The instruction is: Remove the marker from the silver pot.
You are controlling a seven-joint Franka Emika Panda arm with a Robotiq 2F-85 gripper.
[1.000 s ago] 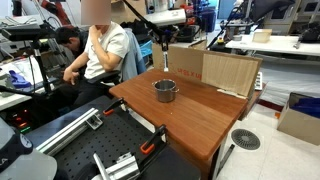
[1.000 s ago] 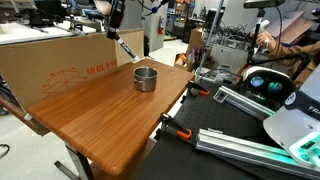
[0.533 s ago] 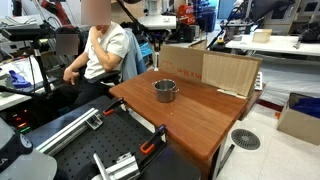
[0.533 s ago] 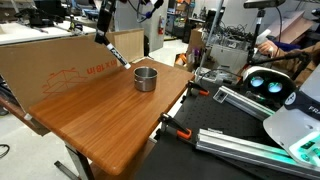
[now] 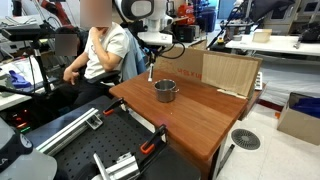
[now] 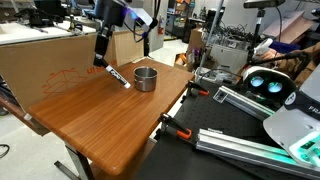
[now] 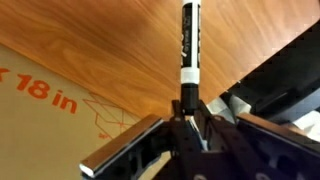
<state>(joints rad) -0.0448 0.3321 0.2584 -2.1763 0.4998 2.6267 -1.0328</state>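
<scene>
A robotics lab: cluttered equipment benches (image 5: 268, 44), cardboard boxes (image 5: 226, 70), clamps (image 6: 178, 130).

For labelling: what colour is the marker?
The marker is black with a white band; wrist view shows it best.

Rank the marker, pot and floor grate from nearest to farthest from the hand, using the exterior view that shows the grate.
1. marker: gripped in the hand itself.
2. pot: on the table, just beside the hand.
3. grate: down on the floor, beyond the table.
</scene>
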